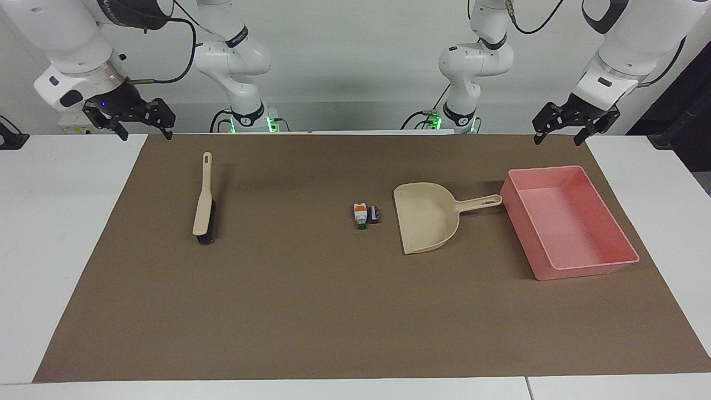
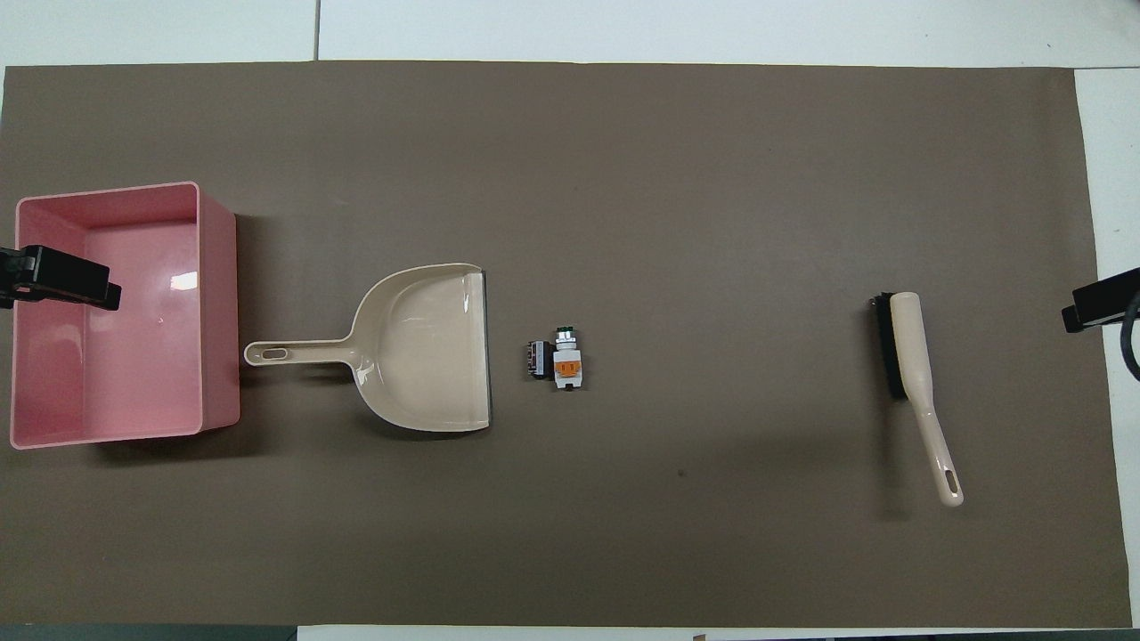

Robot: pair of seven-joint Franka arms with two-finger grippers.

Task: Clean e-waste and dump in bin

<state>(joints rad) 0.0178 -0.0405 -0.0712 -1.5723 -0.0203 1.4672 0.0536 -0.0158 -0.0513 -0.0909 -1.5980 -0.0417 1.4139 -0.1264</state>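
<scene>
The e-waste lies mid-mat as two tiny bits side by side: a white piece [image 1: 360, 215] [image 2: 567, 363] with an orange band and green tip, and a small black block [image 1: 374, 214] [image 2: 537, 359]. The pink bin [image 1: 522, 233] [image 2: 218, 312] sits at the left arm's end of the mat, with nothing in it. My left gripper [image 1: 558, 139] [image 2: 62, 276] hangs open and high over the mat's edge by the bin. My right gripper [image 1: 145, 133] [image 2: 1100, 307] hangs open and high at the right arm's end. Neither holds anything.
A beige dustpan [image 1: 427, 216] [image 2: 427, 347] lies between the e-waste and the bin, mouth toward the bits and handle toward the bin. A beige brush [image 1: 204, 200] [image 2: 917, 374] with black bristles lies toward the right arm's end. A brown mat [image 1: 311, 311] covers the white table.
</scene>
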